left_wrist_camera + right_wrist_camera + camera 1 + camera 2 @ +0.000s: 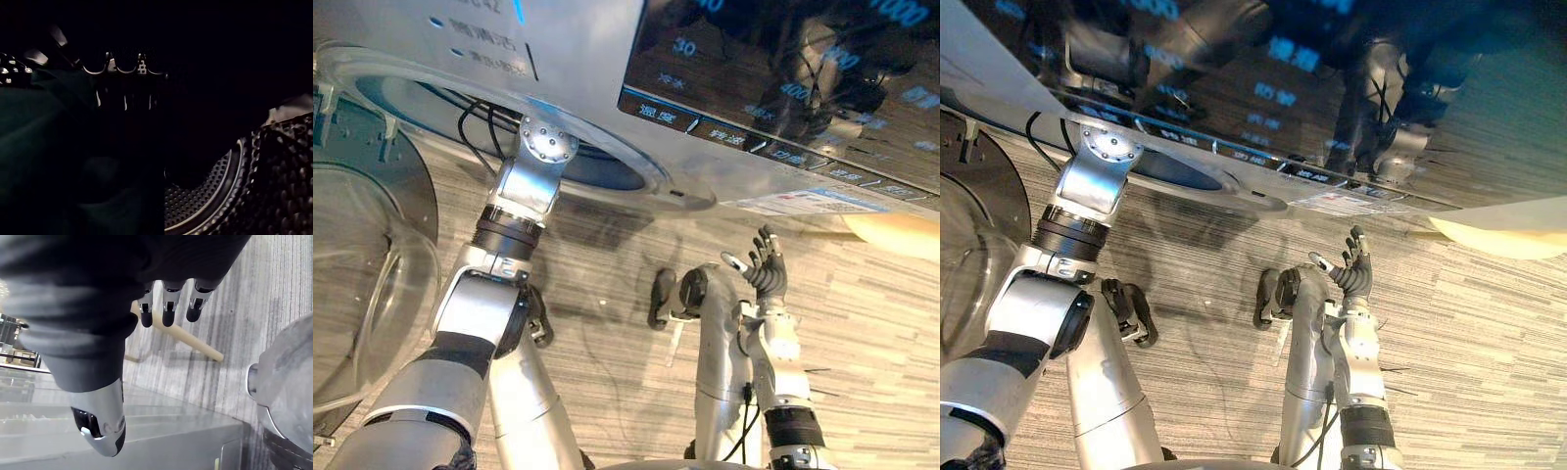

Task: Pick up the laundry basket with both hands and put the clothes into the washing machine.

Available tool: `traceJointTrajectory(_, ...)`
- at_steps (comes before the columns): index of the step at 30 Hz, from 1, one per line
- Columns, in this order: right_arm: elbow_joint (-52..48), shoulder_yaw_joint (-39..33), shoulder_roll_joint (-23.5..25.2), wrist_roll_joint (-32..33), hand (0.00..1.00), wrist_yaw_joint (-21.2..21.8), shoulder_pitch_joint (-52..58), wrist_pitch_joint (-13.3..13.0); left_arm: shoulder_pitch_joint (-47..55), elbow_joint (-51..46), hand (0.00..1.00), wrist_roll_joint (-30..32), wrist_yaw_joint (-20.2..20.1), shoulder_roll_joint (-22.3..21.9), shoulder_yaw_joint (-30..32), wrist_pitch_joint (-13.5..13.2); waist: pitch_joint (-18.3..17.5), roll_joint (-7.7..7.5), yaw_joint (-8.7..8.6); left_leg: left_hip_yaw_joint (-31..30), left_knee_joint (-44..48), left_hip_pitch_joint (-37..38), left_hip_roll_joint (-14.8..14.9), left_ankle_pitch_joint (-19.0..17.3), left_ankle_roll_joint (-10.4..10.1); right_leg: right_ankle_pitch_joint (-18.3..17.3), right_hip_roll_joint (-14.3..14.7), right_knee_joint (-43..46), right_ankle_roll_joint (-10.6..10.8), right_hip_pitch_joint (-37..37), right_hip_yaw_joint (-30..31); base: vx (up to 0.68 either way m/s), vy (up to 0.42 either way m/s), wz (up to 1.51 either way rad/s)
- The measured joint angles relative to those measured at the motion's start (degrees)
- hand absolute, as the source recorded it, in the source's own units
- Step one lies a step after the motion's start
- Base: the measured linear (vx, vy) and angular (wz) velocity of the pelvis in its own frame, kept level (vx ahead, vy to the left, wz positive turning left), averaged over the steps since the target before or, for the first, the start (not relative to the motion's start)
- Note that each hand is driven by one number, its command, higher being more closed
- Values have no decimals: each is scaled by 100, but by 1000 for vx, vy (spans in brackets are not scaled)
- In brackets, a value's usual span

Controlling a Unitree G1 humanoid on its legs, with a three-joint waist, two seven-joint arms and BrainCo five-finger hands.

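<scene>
The left hand [125, 88] is deep inside the drum [205, 196] of the washing machine [587, 59], its arm passing through the round opening. It is dark in there, but the hand is opening and not gripping anything. Just beside it lies a dark green cloth [44, 137], slumped against the perforated metal wall, so at least some of the laundry is in the machine. The right hand [766, 262] hangs free below the control panel with its fingers [166, 308] spread and relaxed, holding nothing, well above the striped grey floor [607, 343]. The glass door [362, 294] stands swung open at the left. A cream-coloured edge [891, 235] shows on the floor at the right; it may be the basket, but I cannot say. The cloth looks soft, light and limp. It should bunch and drape rather than slide, so a loose pinch on any raised fold would likely carry it. The likely snag is fabric catching on the rim of the opening as the hand withdraws.
</scene>
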Motion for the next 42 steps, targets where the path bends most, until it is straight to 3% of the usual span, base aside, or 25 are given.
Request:
traceJointTrajectory(5, 6, 10, 72, 9, 0, 69, 109, 8, 462, -44, 0, 149, -242, -131, 8, 26, -3, -4, 5, 54, -112, 598, -11, -39, 53, -32, -45, -84, 35, 617, -6, 9, -46, 11)
traceJointTrajectory(12, 28, 204, 45, 1, 0, 205, 713, 154, 2328, -611, 0, 195, -382, -208, 199, 29, -335, -81, 42, 351, -1125, 1916, -58, 118, -17, -19, -104, -971, 26, 1914, -189, 72, -70, 15)
traceJointTrajectory(18, 93, 196, 28, -131, 0, 237, 974, 361, 4448, -1184, 0, 116, -607, -547, 653, 13, -372, -60, 167, 708, -2413, 3749, -134, 323, -140, 17, -97, -2067, 30, 3641, -404, 153, -62, 13)
traceJointTrajectory(22, 446, 73, -26, -353, 0, 244, 1162, 447, 5922, -1356, 0, -116, -804, -1039, 908, -24, -635, 128, 183, 999, -3650, 5165, -236, 574, -163, 226, -86, -3242, 127, 5049, -647, 223, -17, 19)
traceJointTrajectory(26, 962, -24, -80, -475, 0, 256, 1236, 555, 6665, -742, 0, -248, -957, -1327, 1193, -60, -976, 280, 306, 1593, -5178, 6524, -441, 1073, -87, 772, -54, -4602, 294, 6099, -642, 167, 47, -13)
traceJointTrajectory(28, 1454, -112, -95, -475, 0, 254, 1169, 580, 6753, -65, 0, -302, -1006, -1389, 1404, -55, -1098, 353, 300, 1849, -5972, 7068, -564, 1385, -55, 1102, 9, -5322, 348, 6501, -605, 133, 45, -23)
traceJointTrajectory(31, 2664, -390, -249, -475, 0, 232, 1014, 608, 6853, 1168, 0, -329, -1121, -1419, 1711, -30, -1342, 516, 246, 2316, -7641, 7960, -894, 2138, 18, 1819, 147, -6818, 472, 7082, -440, 144, 88, -35)
traceJointTrajectory(33, 3028, -591, -320, -474, 0, 220, 945, 633, 6873, 1441, 0, -348, -1131, -1421, 1745, -17, -1371, 611, 201, 2447, -8147, 8230, -989, 2377, 50, 2132, 229, -7348, 512, 7301, -383, 77, 67, -32)
traceJointTrajectory(37, 3552, -968, -398, -468, 0, 168, 978, 650, 6939, 1739, 0, -541, -1310, -1406, 1741, -22, -1438, 700, 100, 2875, -8654, 8898, -1081, 2473, 53, 2730, 383, -8393, 595, 7943, -34, 52, 89, -50)
traceJointTrajectory(42, 3655, -1030, -432, -462, 0, 96, 1030, 651, 6919, 1743, 0, -547, -1365, -1315, 1693, -48, -1490, 732, -16, 3395, -8740, 9111, -1184, 2472, 55, 3188, 438, -8927, 602, 7938, 564, -22, 53, -68)
